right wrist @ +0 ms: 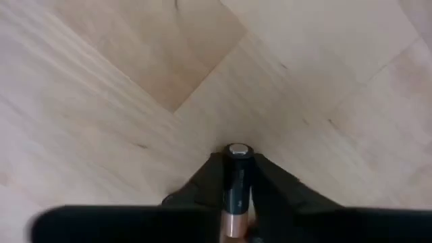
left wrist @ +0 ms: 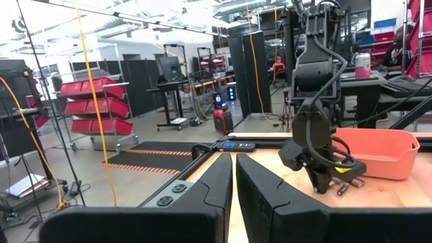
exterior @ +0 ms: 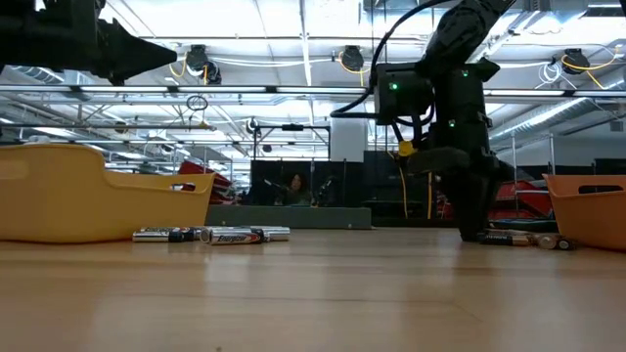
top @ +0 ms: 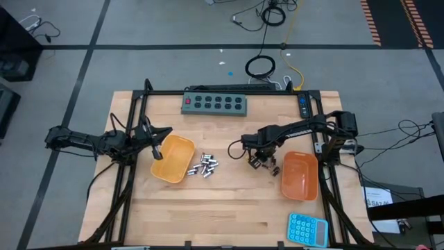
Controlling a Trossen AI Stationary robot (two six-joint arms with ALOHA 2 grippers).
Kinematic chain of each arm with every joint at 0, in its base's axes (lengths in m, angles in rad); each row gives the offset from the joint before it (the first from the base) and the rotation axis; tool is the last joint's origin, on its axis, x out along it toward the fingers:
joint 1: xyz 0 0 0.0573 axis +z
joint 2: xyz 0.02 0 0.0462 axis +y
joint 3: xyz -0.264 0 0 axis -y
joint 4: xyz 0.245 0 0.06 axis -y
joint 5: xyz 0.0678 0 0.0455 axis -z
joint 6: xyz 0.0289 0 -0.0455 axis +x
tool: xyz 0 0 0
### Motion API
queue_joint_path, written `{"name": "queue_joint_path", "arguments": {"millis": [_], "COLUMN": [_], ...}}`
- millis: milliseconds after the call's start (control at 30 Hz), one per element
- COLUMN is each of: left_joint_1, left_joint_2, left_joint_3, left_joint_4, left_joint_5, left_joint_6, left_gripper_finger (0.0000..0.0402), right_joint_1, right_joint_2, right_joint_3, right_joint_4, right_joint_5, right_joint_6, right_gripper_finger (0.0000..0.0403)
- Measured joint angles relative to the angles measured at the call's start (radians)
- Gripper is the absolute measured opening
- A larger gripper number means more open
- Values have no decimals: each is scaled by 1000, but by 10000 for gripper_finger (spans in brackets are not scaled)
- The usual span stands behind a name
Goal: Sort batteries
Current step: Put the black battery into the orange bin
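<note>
A grey power strip (top: 214, 103) lies along the far edge of the tabletop (top: 229, 208), and a blue calculator (top: 307, 228) sits at the near right corner. Two orange trays rest on the wood: the left tray (top: 173, 159) just beside the left gripper (top: 157, 143), the right tray (top: 300, 175) near the right gripper (top: 262, 161). Between the trays, close to the left one, a loose cluster of silver batteries (top: 206, 164) lies flat, their long axes along the tabletop and pointing in mixed directions. A few more small batteries (exterior: 523, 238) lie flat by the right tray, just beside the right arm's fingers.

The right gripper reaches down to the tabletop, its jaws narrow and clamped on a dark battery with a copper band (right wrist: 237, 185). In the wrist view this battery's long axis runs in line with the fingers, its metal end cap facing outward past the fingertips.

The left gripper hangs at the left tray's far rim, jaws closed on nothing.
</note>
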Motion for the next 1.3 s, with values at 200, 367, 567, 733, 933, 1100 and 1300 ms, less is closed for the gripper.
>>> {"name": "queue_joint_path", "arguments": {"millis": [200,367,567,733,933,1100,1300], "left_joint_1": [0,0,0,0,0,0,0], "left_joint_2": [0,0,0,0,0,0,0], "left_joint_3": [0,0,1,1,1,1,1], "left_joint_4": [-6,-26,-59,-63,-70,-108,-125], "left_joint_5": [0,0,-1,0,0,3,17], "left_joint_6": [20,16,-36,-66,-90,-113,-117], "left_gripper_finger": [33,33,33,33,33,33,33], "right_joint_1": [3,34,175,321,410,415,411], "right_joint_2": [0,-53,-228,-320,-338,-338,-339], "right_joint_3": [14,109,181,165,78,-75,-202], "right_joint_4": [-9,-63,-267,-476,-517,-383,-266], "right_joint_5": [22,159,233,141,58,-23,-45], "right_joint_6": [-35,-68,79,359,518,540,538], "right_gripper_finger": [21,21,21,25,49,46,71]}}
